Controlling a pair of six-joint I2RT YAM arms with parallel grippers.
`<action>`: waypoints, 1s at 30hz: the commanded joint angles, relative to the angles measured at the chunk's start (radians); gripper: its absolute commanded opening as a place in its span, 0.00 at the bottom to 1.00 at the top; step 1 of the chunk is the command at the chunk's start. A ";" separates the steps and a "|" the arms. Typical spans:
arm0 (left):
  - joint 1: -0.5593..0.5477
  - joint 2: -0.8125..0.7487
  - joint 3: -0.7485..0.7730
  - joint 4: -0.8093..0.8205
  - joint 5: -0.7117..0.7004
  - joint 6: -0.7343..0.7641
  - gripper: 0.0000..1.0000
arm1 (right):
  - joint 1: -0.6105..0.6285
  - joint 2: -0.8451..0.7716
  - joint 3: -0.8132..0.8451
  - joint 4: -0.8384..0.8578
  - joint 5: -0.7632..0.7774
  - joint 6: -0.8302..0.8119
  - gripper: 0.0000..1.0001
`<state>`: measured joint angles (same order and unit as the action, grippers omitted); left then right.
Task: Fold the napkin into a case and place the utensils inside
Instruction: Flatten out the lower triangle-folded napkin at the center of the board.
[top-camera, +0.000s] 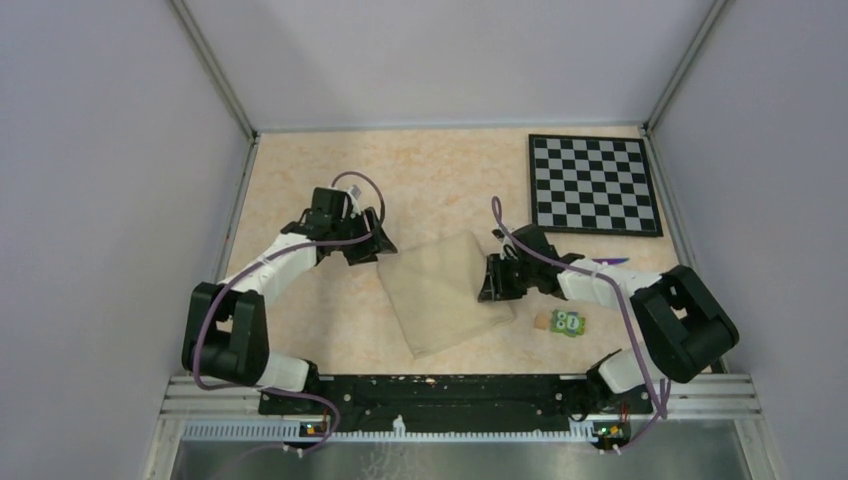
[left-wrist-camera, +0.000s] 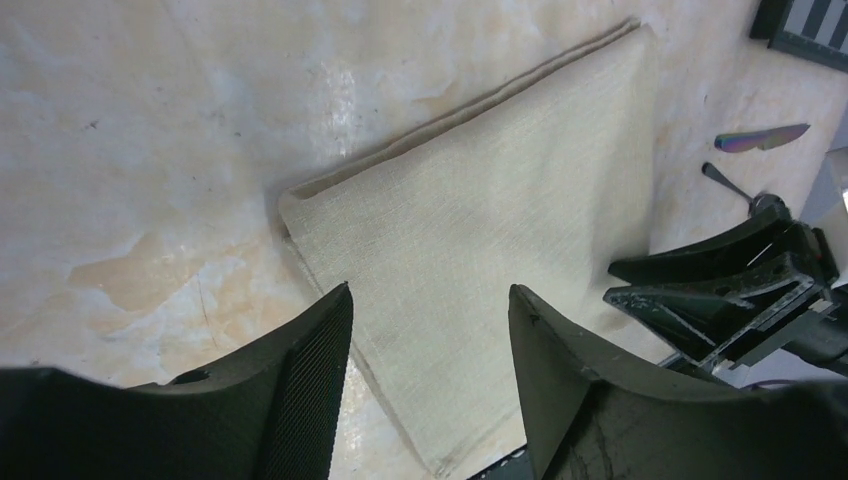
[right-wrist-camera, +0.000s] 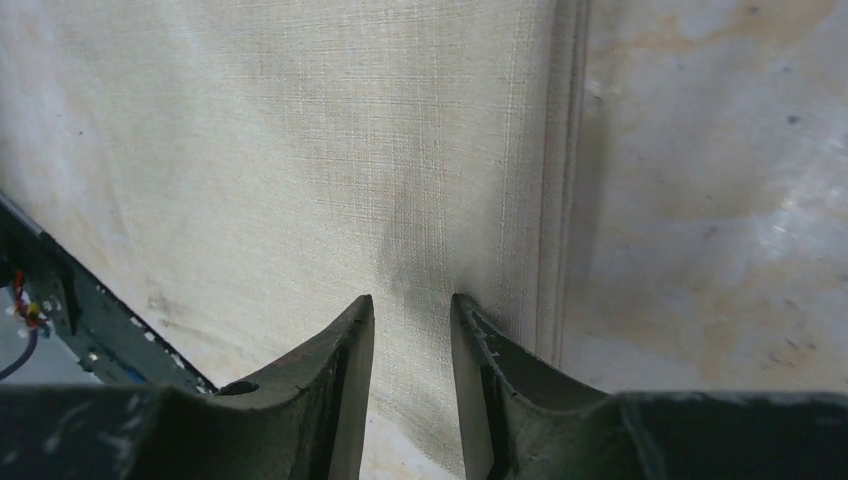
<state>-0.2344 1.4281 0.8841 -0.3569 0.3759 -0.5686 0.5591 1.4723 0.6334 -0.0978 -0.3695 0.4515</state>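
The folded napkin (top-camera: 447, 292) lies flat on the counter (top-camera: 420, 170). Over its edges, the left end effector (left-wrist-camera: 430, 292) stands wide apart and the right end effector (right-wrist-camera: 410, 300) narrowly apart. The utensils (left-wrist-camera: 760, 138) lie behind the right one, off the napkin.

napkin (left-wrist-camera: 480, 250): woven cloth, matt, with a fine visible grid of threads; the layered edges look soft.
table (left-wrist-camera: 150, 150): hard smooth top under the napkin, marbled tan, faintly shiny, with small scuffs.
knife (left-wrist-camera: 760, 138): off the napkin's far corner; polished metal, glossy, purple-blue tint.
dark utensil (left-wrist-camera: 725, 180): near the same napkin corner; thin, dark, slightly shiny.
left gripper (left-wrist-camera: 430, 297): matt black plastic; one inner pad (left-wrist-camera: 315, 400) is finely ribbed.
right gripper (right-wrist-camera: 412, 305): matt black plastic over the napkin, edges scuffed and flecked.
chessboard (top-camera: 593, 183): beyond the napkin; flat, smooth.
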 joint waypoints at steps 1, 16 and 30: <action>-0.002 0.008 -0.059 0.054 0.072 0.019 0.64 | -0.016 -0.052 -0.025 -0.055 0.208 -0.039 0.36; -0.002 0.171 -0.088 0.128 -0.097 -0.010 0.63 | -0.009 0.032 0.032 -0.032 0.181 -0.050 0.36; 0.072 0.003 0.058 -0.090 -0.065 0.078 0.98 | 0.178 -0.098 0.235 -0.343 0.535 -0.167 0.72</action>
<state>-0.2008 1.5311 0.8433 -0.3416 0.3347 -0.5468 0.6571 1.4662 0.7872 -0.3099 0.0105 0.3210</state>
